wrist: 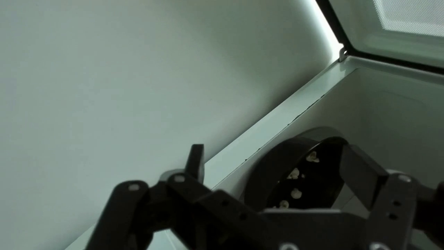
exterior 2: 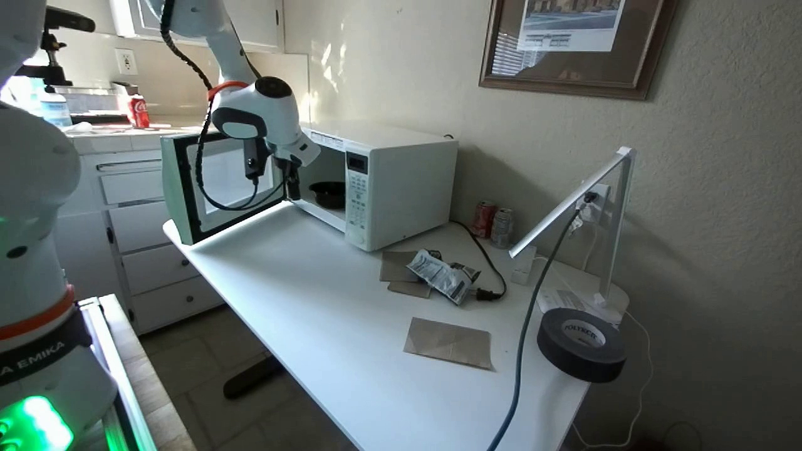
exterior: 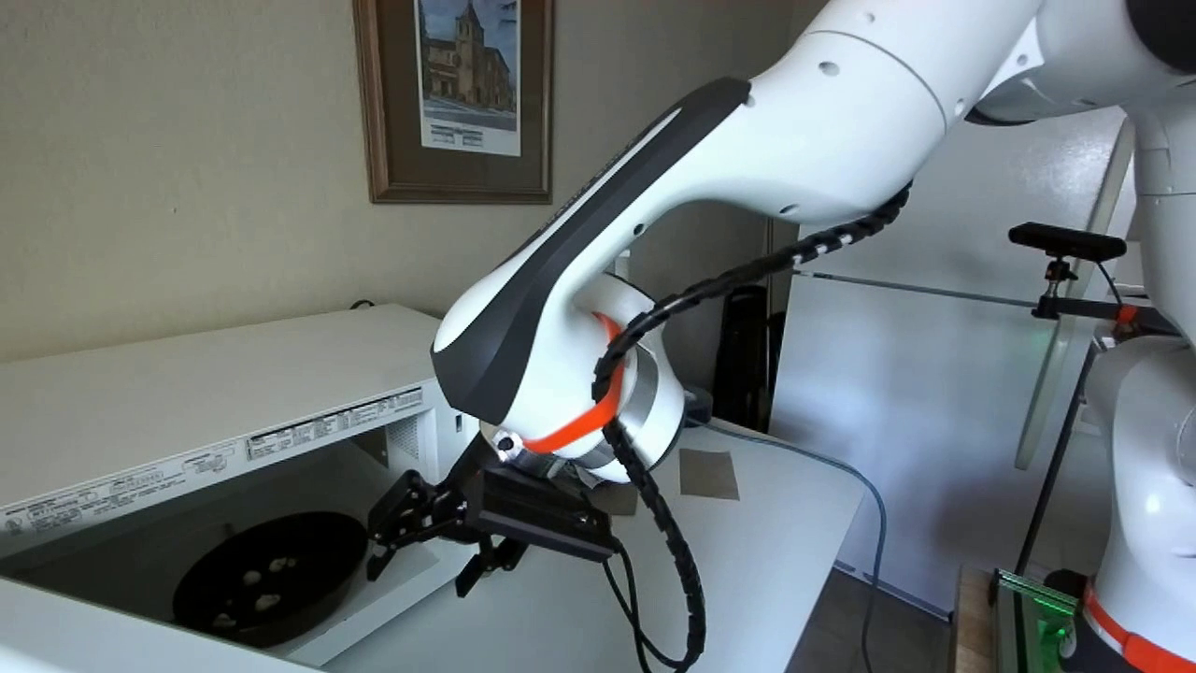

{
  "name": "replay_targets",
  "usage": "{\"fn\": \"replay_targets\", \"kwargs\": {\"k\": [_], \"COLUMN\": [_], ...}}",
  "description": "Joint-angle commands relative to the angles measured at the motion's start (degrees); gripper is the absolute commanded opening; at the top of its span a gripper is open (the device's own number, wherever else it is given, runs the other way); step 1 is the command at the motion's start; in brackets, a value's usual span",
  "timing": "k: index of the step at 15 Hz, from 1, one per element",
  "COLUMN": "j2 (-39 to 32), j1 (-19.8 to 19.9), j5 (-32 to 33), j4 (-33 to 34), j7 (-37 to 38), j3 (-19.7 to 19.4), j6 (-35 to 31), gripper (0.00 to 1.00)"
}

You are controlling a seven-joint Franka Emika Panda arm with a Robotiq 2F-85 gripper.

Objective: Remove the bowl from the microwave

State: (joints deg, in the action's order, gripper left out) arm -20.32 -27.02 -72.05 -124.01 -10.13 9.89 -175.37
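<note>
The black bowl (exterior: 271,584) sits inside the white microwave (exterior: 215,374) with several pale popcorn pieces in it. The bowl also shows in an exterior view (exterior 2: 329,194) and in the wrist view (wrist: 312,187). The microwave (exterior 2: 413,188) stands with its door (exterior 2: 178,188) swung wide open. My gripper (exterior: 420,573) is open and empty at the microwave's front opening, beside the bowl. In the wrist view the bowl appears between the spread fingers of the gripper (wrist: 274,158), and one finger overlaps its rim. I cannot tell whether that finger touches it. The gripper's palm hides part of the bowl.
The open door also shows in the wrist view (wrist: 392,41). On the white table (exterior 2: 301,269) lie cardboard pieces (exterior 2: 450,343), a crumpled packet (exterior 2: 442,275) and a roll of black tape (exterior 2: 579,347). Cans (exterior 2: 502,228) and a power cord stand near the wall.
</note>
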Motion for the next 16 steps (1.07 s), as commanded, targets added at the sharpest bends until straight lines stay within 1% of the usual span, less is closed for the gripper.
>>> {"fn": "replay_targets", "kwargs": {"k": [1, 3, 8, 15, 16], "j2": [-7.76, -10.46, -15.23, -19.35, -19.70], "j1": [1.65, 2.60, 3.01, 3.64, 3.88], "j5": [-3.56, -3.80, -3.08, -3.69, -3.65], "j4": [6.99, 9.94, 15.18, 21.58, 22.22], "j7": [-2.19, -2.60, -2.72, -5.90, -5.93], "j3": [0.70, 1.07, 1.45, 3.40, 3.71], "j6": [-2.41, -1.83, -2.09, -5.67, -6.10], "gripper": [1.00, 1.00, 1.00, 1.00, 0.94]}}
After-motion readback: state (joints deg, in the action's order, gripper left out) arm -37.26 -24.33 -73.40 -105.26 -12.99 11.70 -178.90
